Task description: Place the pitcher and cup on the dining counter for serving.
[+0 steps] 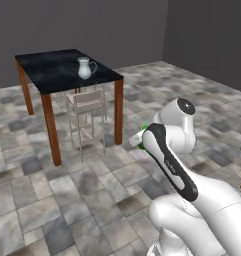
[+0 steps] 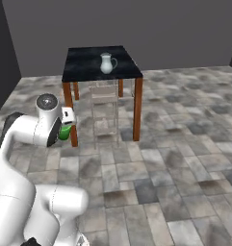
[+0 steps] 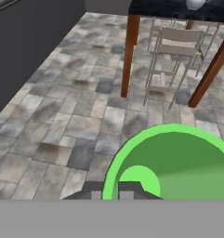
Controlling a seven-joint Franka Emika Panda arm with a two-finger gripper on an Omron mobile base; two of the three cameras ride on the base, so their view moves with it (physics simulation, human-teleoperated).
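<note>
The pale pitcher (image 1: pixel 84 68) (image 2: pixel 106 63) stands upright on the black-topped dining counter (image 1: pixel 47 70) (image 2: pixel 83 62), near its side that faces me. My gripper (image 2: pixel 65 129) hangs over the tiled floor, well short of the counter and to one side of its near legs. It is shut on the small green cup (image 2: pixel 65 133) (image 1: pixel 142 128). In the hand view the cup's green rim and inside (image 3: pixel 178 162) bulk large at the lower right. The counter's edge (image 3: pixel 160 7) and the pitcher's base (image 3: pixel 197 3) lie at the top.
A light slatted chair (image 1: pixel 86 117) (image 2: pixel 104 110) (image 3: pixel 171 56) stands tucked under the counter between its reddish wooden legs (image 1: pixel 118 112) (image 2: pixel 137 108). Grey stone tiles spread all around. Dark walls close the room at the back and sides.
</note>
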